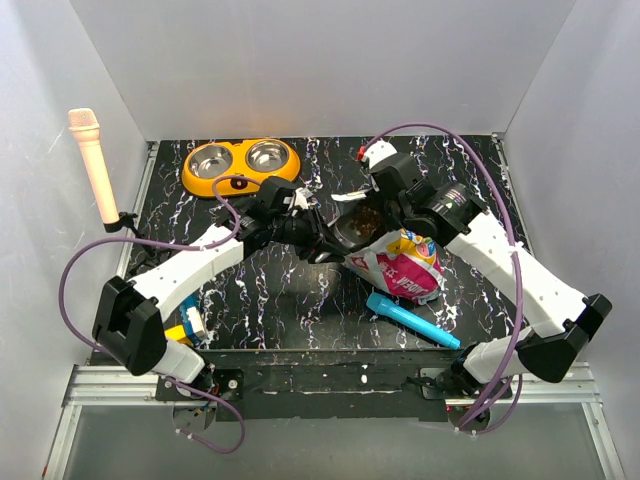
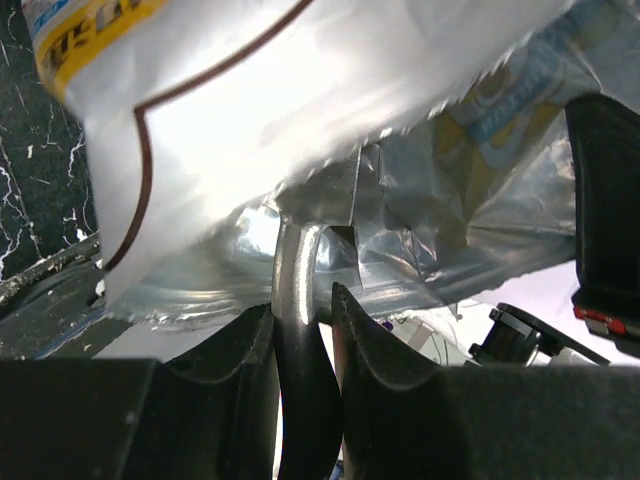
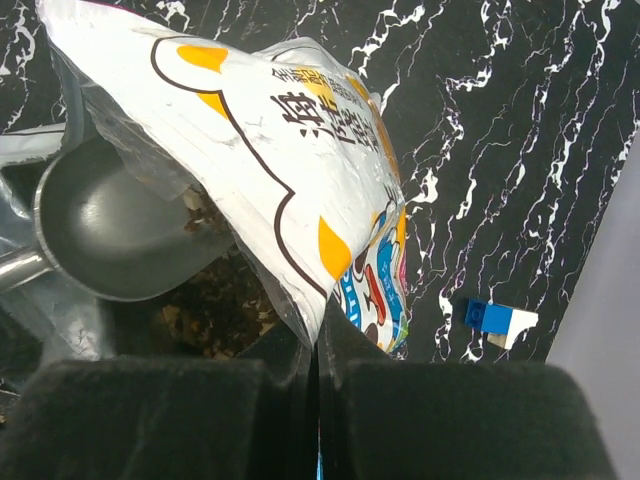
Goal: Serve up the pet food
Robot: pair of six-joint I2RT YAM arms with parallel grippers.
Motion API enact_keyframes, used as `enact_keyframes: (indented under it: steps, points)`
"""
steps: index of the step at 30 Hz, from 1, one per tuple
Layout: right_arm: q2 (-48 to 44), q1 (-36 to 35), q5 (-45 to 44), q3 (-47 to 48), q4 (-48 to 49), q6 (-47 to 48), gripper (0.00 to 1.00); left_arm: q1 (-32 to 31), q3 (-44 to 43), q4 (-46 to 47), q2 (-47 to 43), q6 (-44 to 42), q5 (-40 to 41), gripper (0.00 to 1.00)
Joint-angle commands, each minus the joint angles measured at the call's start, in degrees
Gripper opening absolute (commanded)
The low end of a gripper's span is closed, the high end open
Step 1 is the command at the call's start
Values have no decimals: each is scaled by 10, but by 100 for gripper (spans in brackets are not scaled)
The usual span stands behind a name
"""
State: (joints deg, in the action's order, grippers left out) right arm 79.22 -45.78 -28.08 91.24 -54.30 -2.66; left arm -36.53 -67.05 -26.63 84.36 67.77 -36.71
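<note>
From above, the left gripper (image 1: 305,220) reaches in from the left to the middle of the marbled table (image 1: 260,300). It holds the metal scoop (image 1: 348,232), whose bowl sits in the open mouth of the printed pouch (image 1: 405,268). The right gripper (image 1: 380,203) comes in from the right and pinches the pouch's far edge, holding the mouth up. Brown kibble (image 1: 366,222) shows inside that mouth, just right of the scoop bowl. The orange double bowl (image 1: 241,166) sits at the far left, apart from both grippers — the left arm is nearer to it.

In the left wrist view, the jaws stand narrowly parted and clamp the scoop's handle, which runs straight out from them into the foil. No kibble shows here.

In the right wrist view, the fingers (image 3: 450,420) are pressed together with the pouch's edge between them. The scoop bowl lies at the left and looks nearly empty, with the kibble just below its rim, deeper in the pouch. The scoop's long axis seems to point left-to-right at the food, so the next move is likely a dip along that line.
</note>
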Motion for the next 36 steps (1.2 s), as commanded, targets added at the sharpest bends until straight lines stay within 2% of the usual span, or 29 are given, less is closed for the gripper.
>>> enact_keyframes:
  steps: [1, 5, 10, 14, 18, 20, 23, 25, 28, 30, 31, 32, 33, 34, 36]
  points:
    - [-60, 27, -76, 27, 68, 49, 1, 16, 17, 13, -57, -28, -18, 0]
    - [-62, 35, -71, 21, 70, 49, 1, 16, 4, 23, -30, -26, -32, 0]
    - [-71, 37, -65, 14, 66, 43, 1, 17, 13, 40, -73, -55, -50, 0]
    - [-65, 37, -61, 23, 65, 44, 1, 14, 50, 179, -38, -35, -53, 0]
    - [-64, 37, -49, 30, 55, 34, 1, 2, 37, 263, 30, -52, -50, 0]
    - [-65, 37, -45, 32, 52, 32, 1, 1, 63, 314, 16, -38, -49, 0]
    - [-65, 37, -44, 41, 43, 31, 1, -1, 104, 316, -58, -37, -20, 0]
    - [-70, 38, -39, 39, 45, 34, 1, 0, 145, 402, -65, 6, -22, 0]
    - [-69, 37, -41, 37, 46, 34, 1, 0, 134, 523, 32, 59, -56, 0]
    - [-65, 38, -38, 40, 43, 34, 1, -5, 140, 607, 53, 114, -65, 0]
    - [-63, 37, -37, 45, 39, 32, 1, -5, 152, 628, 33, 124, -70, 0]
    - [-59, 37, -36, 50, 33, 31, 1, -5, 156, 608, 7, 107, -74, 0]
    - [-59, 37, -36, 53, 29, 31, 1, -5, 156, 539, -22, 71, -66, 0]
    - [-60, 37, -37, 52, 29, 31, 1, -5, 155, 520, -31, 53, -51, 0]
    - [-65, 38, -44, 46, 32, 32, 1, -1, 151, 610, 22, 100, -70, 0]
